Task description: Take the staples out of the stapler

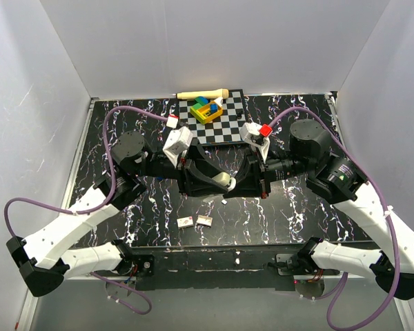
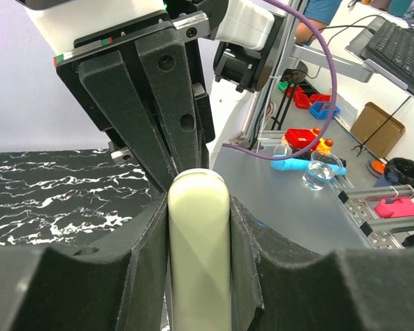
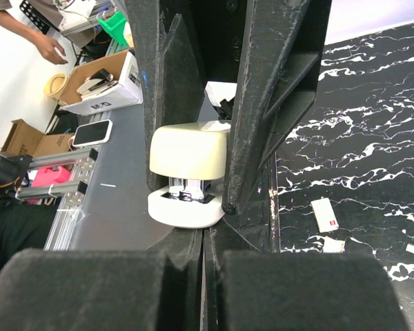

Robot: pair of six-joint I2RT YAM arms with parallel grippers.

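The stapler (image 1: 225, 182) is cream-white, not blue, and is held above the middle of the black marbled table (image 1: 297, 207). My left gripper (image 1: 212, 181) is shut on its body, one pad on each long side, as the left wrist view shows (image 2: 199, 207) with the stapler's top (image 2: 199, 255) between them. In the right wrist view the stapler's front end (image 3: 188, 162) faces me, metal showing between top and base. My right gripper (image 3: 205, 238) is shut, its tips just under the stapler's base; nothing shows between them. It also shows in the top view (image 1: 240, 181).
A checkered board (image 1: 228, 124) lies at the back with coloured blocks (image 1: 205, 109) on it and a wooden stick (image 1: 202, 94) behind. Two small white pieces (image 1: 186, 221) (image 1: 204, 220) lie on the table near the front, and also show in the right wrist view (image 3: 326, 215). White walls enclose three sides.
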